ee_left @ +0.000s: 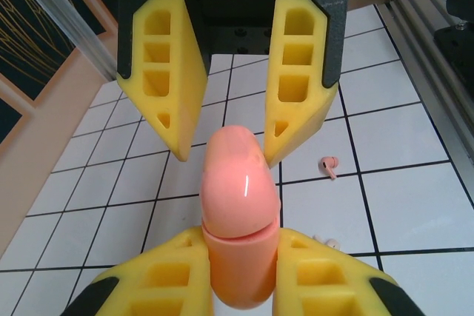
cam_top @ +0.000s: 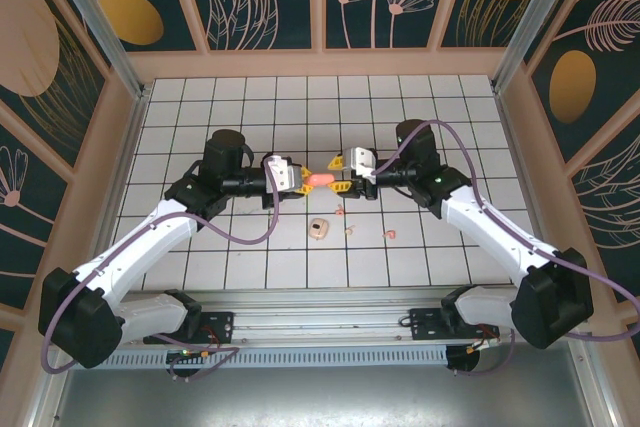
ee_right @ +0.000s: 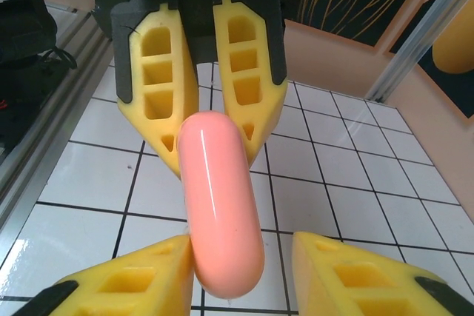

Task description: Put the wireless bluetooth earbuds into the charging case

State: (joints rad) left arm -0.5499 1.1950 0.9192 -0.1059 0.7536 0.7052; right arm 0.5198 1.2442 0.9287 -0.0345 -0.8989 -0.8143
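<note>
- Opening of the pink charging case point(ee_right: 218, 205) looks to be the step in hand: it is held in the air above the tiled table point(cam_top: 250, 97), lengthwise between the two grippers, and its seam appears closed in the left wrist view.
- The left gripper point(ee_left: 238, 257) is clamped on one end of the case, both yellow pads pressed flat against its sides.
- The right gripper point(ee_right: 244, 246) has its jaws apart around the other, rounded end. One pad touches the case and a clear gap shows on the other side, so it carries no load.
- No bud is in a case yet. A pink earbud point(ee_left: 329, 166) and a cream earbud point(ee_left: 331, 243) lie on the tiles below the held case, near each other but apart. A cream case point(cam_top: 319, 229) rests on the table nearer the bases.
- Next, by my reading, the right jaws need to close on the lid half only, beyond the seam, then hinge it back while the left gripper keeps the base from twisting. The glossy, rounded shell may slip under an off-centre pinch.
- Pose: both arms reach inward from their bases, forearms angled towards the table's middle and wrists turned level. The grippers face each other nose to nose.
</note>
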